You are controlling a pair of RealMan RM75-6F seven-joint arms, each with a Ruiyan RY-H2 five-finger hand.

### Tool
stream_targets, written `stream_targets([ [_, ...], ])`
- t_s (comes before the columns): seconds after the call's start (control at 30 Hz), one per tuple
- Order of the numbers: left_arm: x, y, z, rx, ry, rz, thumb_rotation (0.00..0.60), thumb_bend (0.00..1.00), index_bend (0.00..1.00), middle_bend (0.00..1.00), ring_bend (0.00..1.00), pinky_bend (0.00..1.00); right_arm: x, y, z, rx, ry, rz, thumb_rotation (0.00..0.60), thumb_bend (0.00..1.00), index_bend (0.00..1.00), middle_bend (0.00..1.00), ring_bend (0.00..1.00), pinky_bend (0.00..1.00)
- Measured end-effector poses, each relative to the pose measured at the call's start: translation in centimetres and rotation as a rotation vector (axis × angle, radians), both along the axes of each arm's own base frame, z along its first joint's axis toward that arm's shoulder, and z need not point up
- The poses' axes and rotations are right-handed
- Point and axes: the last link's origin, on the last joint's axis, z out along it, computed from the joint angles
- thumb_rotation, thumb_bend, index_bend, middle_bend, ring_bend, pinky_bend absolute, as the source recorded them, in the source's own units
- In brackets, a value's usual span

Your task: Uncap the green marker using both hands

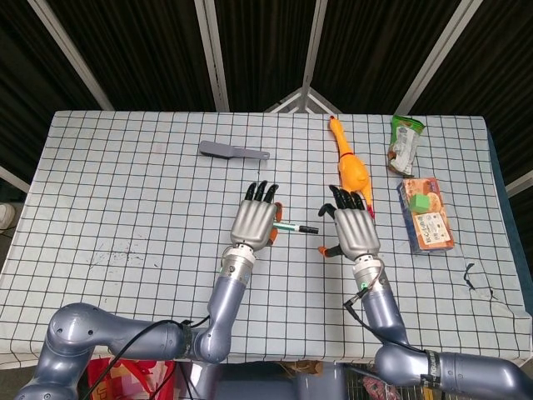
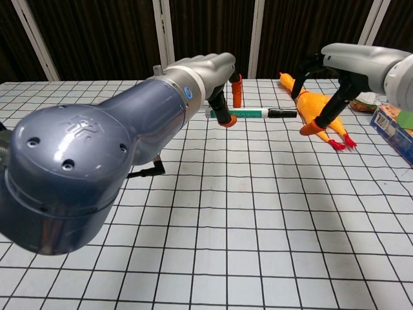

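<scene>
A little left of the centre of the checked table (image 1: pixel 108 192), well behind the hands, a grey spatula-like tool (image 1: pixel 231 151) lies flat. Nearer the middle, the left hand (image 1: pixel 253 222) is raised above the cloth and pinches the green marker (image 1: pixel 293 227) between its orange-tipped thumb and fingers (image 2: pixel 224 119), gripping the green barrel near its left end. The marker is held off the table, roughly level, its long axis running left to right; its black cap (image 2: pixel 282 113) points right, toward the other hand. Just to the right, the right hand (image 1: pixel 353 232) hovers with its fingers spread and holding nothing, its dark fingertips close to the cap but apart from it in the chest view. Behind and beside that hand a yellow rubber chicken (image 1: pixel 347 167) lies lengthwise on the cloth, head away from the robot. Further right sit an orange snack box (image 1: pixel 426 215) and, behind it, a green snack bag (image 1: pixel 403 144).
</scene>
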Motion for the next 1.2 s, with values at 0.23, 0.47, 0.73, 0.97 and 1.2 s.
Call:
stream_targets([
  [0.23,-0.1,0.0,0.0,0.001,-0.003,0.002,0.600,0.55,0.57,0.09,0.00,0.00,1.1,0.0,-0.4,-0.007,-0.012,0.005,0.600,0.20,0.48,0.00,0.04,0.04],
  [0.47,-0.1,-0.1,-0.1,-0.004,-0.012,-0.001,0.600,0.55,0.57,0.09,0.00,0.00,1.5,-0.4,-0.8,-0.020,-0.018,-0.008,0.600,0.23,0.51,0.00,0.05,0.04],
  [0.73,0.1,-0.2,-0.3,-0.006,-0.024,-0.006,0.600,0.55,0.57,0.09,0.00,0.00,1.9,-0.8,-1.3,-0.025,-0.018,-0.020,0.600,0.25,0.55,0.01,0.06,0.04],
  [0.97,-0.2,-0.1,-0.2,-0.003,-0.024,-0.001,0.600,0.55,0.57,0.09,0.00,0.00,2.1,-0.9,-1.5,-0.023,-0.022,-0.023,0.600,0.29,0.57,0.02,0.06,0.04],
  [1.2,-0.3,0.0,-0.2,-0.005,-0.036,-0.003,0.600,0.55,0.57,0.09,0.00,0.00,2.0,-1.0,-1.7,-0.016,-0.018,-0.029,0.600,0.29,0.57,0.02,0.06,0.04],
])
